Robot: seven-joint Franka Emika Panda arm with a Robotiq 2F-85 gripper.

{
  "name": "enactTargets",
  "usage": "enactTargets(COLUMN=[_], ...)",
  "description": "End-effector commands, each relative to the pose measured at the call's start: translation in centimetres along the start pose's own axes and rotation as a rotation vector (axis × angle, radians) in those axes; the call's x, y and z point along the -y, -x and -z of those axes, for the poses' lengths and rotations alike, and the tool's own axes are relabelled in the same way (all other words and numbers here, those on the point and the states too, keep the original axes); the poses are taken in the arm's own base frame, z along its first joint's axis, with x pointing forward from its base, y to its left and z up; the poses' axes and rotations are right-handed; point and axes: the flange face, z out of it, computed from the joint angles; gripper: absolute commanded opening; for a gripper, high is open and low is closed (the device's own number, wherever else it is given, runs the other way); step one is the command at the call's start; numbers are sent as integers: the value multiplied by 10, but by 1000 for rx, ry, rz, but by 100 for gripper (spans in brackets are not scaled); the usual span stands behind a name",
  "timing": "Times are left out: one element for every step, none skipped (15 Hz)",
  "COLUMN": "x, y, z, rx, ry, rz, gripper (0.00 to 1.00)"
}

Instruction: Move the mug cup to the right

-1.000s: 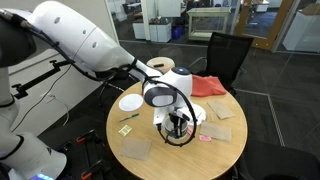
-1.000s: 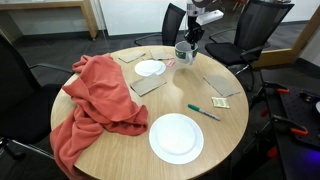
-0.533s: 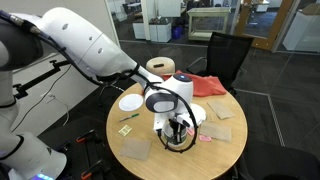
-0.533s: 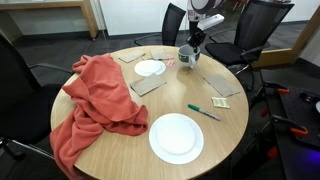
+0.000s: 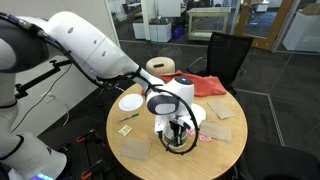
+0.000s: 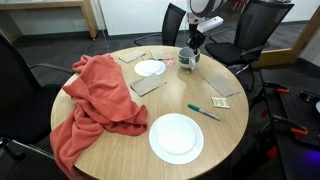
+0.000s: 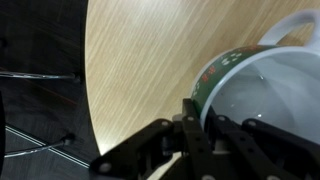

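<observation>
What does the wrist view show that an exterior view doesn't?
Close up only in the wrist view: the green patterned band under the rim of the pale round mug cup, with the dark fingers at that rim. Only an exterior view: the crumpled red cloth, large white round plate, small white round plate and green marker. Both: the mug cup and the round wooden table.
</observation>
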Motion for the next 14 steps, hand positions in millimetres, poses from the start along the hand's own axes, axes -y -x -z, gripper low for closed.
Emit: enactTargets(x=[-1,-1,-1,-1,-1,-1,-1,-1,-1,-2,-3,-4,-4,-5], y=[-7,-8,-8,-9,-9,-10,-10,-10,-11,-11,-12,-13,-14,-14], z=[11,10,8,7,7,7,6,6,6,8,10,12,14,17], rx=[6,5,6,6,6,6,8,9,8,6,2,-2,-6,-10], ry=[25,26,28,29,30,31,33,34,32,33,33,32,31,30], rz=[-15,-15,-15,-14,-15,-16,-16,-16,-17,-17,-20,-20,-22,-21], gripper=[3,3,3,3,3,3,3,26,37,43,51,58,67,73])
